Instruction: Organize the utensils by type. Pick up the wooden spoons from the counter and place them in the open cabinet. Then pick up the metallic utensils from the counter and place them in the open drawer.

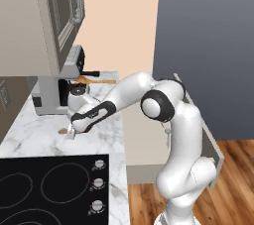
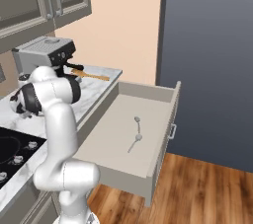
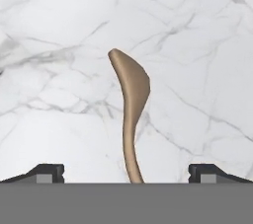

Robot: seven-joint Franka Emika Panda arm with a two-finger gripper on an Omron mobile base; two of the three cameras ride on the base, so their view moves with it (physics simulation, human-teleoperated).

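My arm reaches down to the marble bench (image 1: 34, 132), my hand (image 1: 72, 131) low beside a small brown spoon tip (image 1: 63, 131). A wooden spoon (image 1: 94, 80) lies beside the coffee machine (image 1: 54, 92), away from the black cooktop (image 1: 44, 189).

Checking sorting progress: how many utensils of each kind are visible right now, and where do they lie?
Wooden spoons: 2, both on the counter; one orange-brown by the coffee machine, one tan.
Metal spoons: 2, both in the open drawer; one, another.
Total: 4
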